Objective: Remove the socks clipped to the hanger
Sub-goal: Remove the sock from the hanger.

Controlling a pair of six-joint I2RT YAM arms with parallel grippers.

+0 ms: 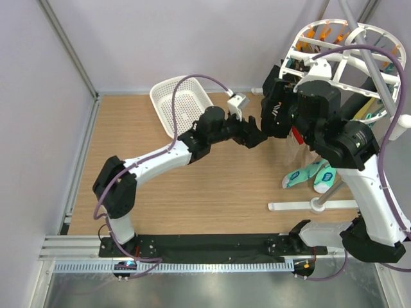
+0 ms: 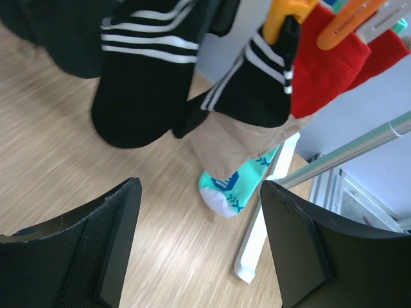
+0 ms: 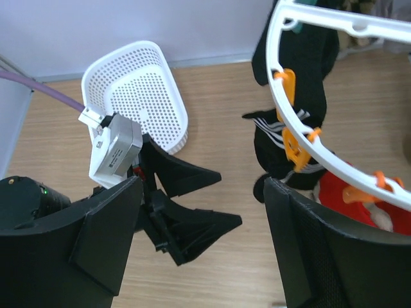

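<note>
- Up at 2 o'clock in the overhead view, the hanger [image 1: 347, 51] is a white plastic oval with curved ribs, tilted against a grey metal pole [image 1: 377, 77]. Small orange pegs [image 1: 319, 31] dangle from its rim.
- The socks hang beneath it, largely hidden in that view by the right arm. A teal pair [image 1: 308, 174] with white marks shows at 6 o'clock from the hanger, low over the wood-grain table [image 1: 192, 192]; whether they touch it cannot be told.
- Left claw [image 2: 199, 250]: its matte black jaws are spread wide with nothing between them.
- Seen from its wrist, the black striped socks [image 2: 141, 77] hang at 11 and 1 o'clock, well clear of the fingers. A soft beige sock [image 2: 237, 147] is at 12 o'clock and a red sock [image 2: 327, 70] at 2 o'clock, pegged in orange.
- Right claw [image 3: 199, 237]: its jaws are also wide apart and empty.
- In the right wrist view the hanger's rim sweeps from 1 to 3 o'clock, just above the right-hand finger [image 3: 308, 244], with black and red fabric behind it.
- A perforated white laundry basket [image 3: 138, 90] lies at 11 o'clock there.
</note>
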